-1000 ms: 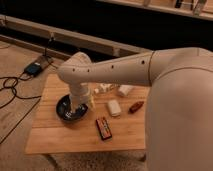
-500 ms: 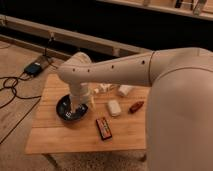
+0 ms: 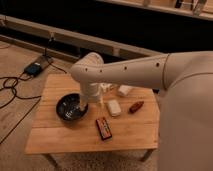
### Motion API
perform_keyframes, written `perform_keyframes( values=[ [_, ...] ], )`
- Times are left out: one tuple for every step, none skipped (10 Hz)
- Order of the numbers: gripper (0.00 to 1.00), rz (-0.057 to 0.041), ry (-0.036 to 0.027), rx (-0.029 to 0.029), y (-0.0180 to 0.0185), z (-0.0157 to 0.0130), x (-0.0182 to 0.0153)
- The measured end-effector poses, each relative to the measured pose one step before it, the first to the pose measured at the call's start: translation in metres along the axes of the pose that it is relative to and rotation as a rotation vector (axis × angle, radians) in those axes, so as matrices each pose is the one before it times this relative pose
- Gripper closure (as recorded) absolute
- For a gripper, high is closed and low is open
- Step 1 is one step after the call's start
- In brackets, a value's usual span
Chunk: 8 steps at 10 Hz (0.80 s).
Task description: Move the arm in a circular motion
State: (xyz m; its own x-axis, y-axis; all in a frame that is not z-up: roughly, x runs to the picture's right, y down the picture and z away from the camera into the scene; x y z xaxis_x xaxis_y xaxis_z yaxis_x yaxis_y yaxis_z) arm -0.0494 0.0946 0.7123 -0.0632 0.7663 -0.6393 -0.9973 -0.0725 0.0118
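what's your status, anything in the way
Copy: gripper low over the dark bowl, left part of the wooden table. Cream arm reaches across from the right, elbow bent down. Bowl and small packets close under the wrist.

Arm (image 3: 125, 72) stretched out level, elbow bent; gripper (image 3: 83, 106) hangs below, pointing down.

Arm (image 3: 125, 72) over table (image 3: 55, 142); gripper (image 3: 82, 106) at bowl (image 3: 65, 111); packet (image 3: 103, 128) front-right of bowl.
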Motion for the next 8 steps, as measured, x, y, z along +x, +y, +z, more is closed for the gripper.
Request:
perform_keyframes(
  values=[
    [0.35, 0.02186, -0.00715, -0.00173, -0.01173, -0.00106, -0.00482],
    [0.35, 0.03068, -0.01123, 0.00019, -0.01875, -0.00210, -0.00888],
    [0.35, 0.02900, -0.00662, -0.00001, -0.01803, -0.00044, -0.01023],
    [0.35, 0.03204, -0.00467, 0.00169, -0.02058, 0.00003, -0.01445],
    [0.35, 0.02546, 0.00097, 0.01267, -0.01944, 0.00056, -0.01458],
    [0.35, 0.01496, 0.00192, 0.01552, -0.01280, 0.00100, -0.01120],
    [0.35, 0.01772, 0.00850, 0.02528, -0.01462, 0.00319, -0.01572],
    [0.35, 0.01570, 0.00727, 0.02238, -0.01181, 0.00261, -0.01960]
  ],
)
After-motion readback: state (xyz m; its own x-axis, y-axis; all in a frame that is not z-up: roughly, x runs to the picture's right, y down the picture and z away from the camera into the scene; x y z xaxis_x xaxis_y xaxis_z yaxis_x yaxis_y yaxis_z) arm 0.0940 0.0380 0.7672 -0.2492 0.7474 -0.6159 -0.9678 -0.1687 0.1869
